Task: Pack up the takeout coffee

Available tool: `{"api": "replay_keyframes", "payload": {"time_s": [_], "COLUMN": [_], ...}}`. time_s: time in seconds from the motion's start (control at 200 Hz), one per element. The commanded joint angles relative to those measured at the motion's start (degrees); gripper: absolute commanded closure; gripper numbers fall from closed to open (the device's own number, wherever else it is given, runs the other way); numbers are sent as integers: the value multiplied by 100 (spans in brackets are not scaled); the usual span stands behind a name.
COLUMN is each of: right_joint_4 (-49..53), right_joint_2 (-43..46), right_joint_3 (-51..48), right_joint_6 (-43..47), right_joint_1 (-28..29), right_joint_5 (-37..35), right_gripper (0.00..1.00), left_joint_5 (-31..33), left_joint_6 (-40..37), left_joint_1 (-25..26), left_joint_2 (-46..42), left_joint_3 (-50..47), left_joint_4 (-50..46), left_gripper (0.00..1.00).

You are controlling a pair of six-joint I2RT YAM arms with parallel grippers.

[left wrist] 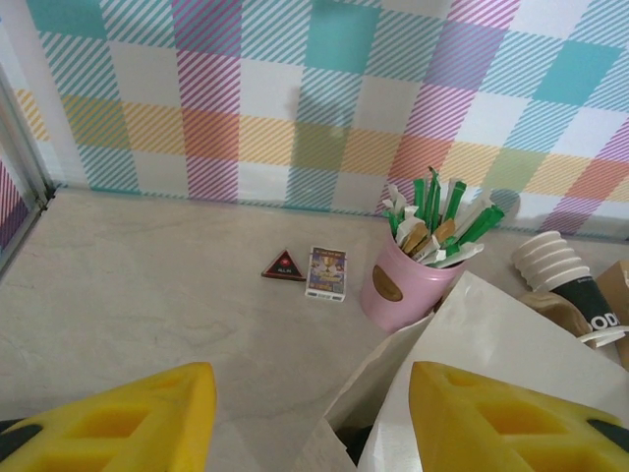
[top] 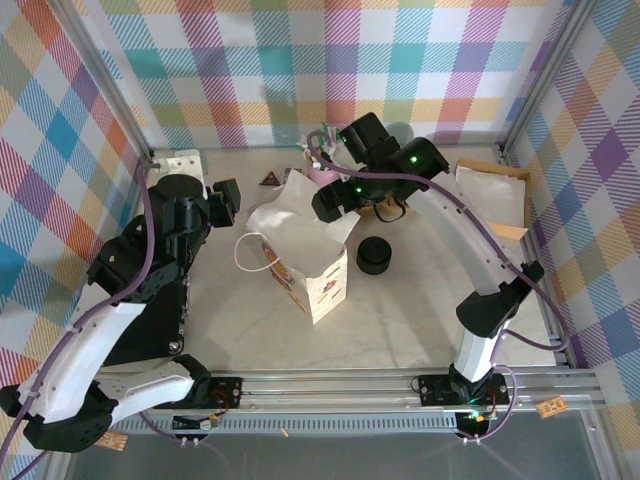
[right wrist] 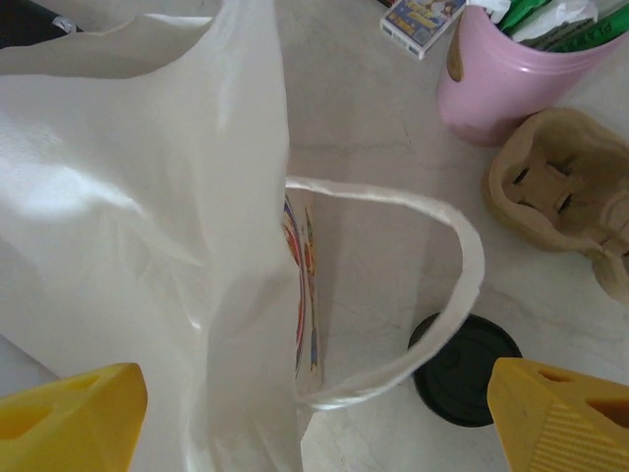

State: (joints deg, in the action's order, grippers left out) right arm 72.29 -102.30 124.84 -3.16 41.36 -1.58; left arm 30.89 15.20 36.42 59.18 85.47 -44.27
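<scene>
Looks near done: coffee hidden, I'd guess inside the bag (top: 318,262). A dark patch (left wrist: 345,439) in the bag mouth may be its lid, can't tell. Right pincer (right wrist: 314,398) released, directly over the bag. Left pincer (left wrist: 310,418) released, in the air left of the bag. Left to do: pull clear.

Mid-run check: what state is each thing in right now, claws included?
Paper bag: upright, mouth open.
Left claw: part open, in the air left of the bag.
Right claw: open, at the bag's handle.
Pink cup: upright, full of sachets.
Black lid stack: standing beside the bag.
Pulp carrier: visible slot empty.
</scene>
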Motion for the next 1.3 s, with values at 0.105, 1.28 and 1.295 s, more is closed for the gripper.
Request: {"api": "replay_keyframes", "payload": {"time_s": [0.105, 1.28, 1.295], "right_joint_4": [180, 1582, 1585], "right_joint_2": [9, -781, -809], "right_joint_3": [-73, 1069, 1111], "right_joint_6": [-273, 1546, 1546], "right_joint_1": [-160, 1065, 1078], "right_joint_5": [351, 139, 88], "right_gripper": [13, 91, 91], "left_joint_5": [-162, -245, -251], "left_joint_6": [26, 205, 206], "left_joint_1": [-61, -60, -58], "left_joint_2": [-152, -139, -136], "left_joint_3": [-149, -233, -233], "left_joint_4": [-2, 50, 50], "left_gripper": [46, 46, 46]}}
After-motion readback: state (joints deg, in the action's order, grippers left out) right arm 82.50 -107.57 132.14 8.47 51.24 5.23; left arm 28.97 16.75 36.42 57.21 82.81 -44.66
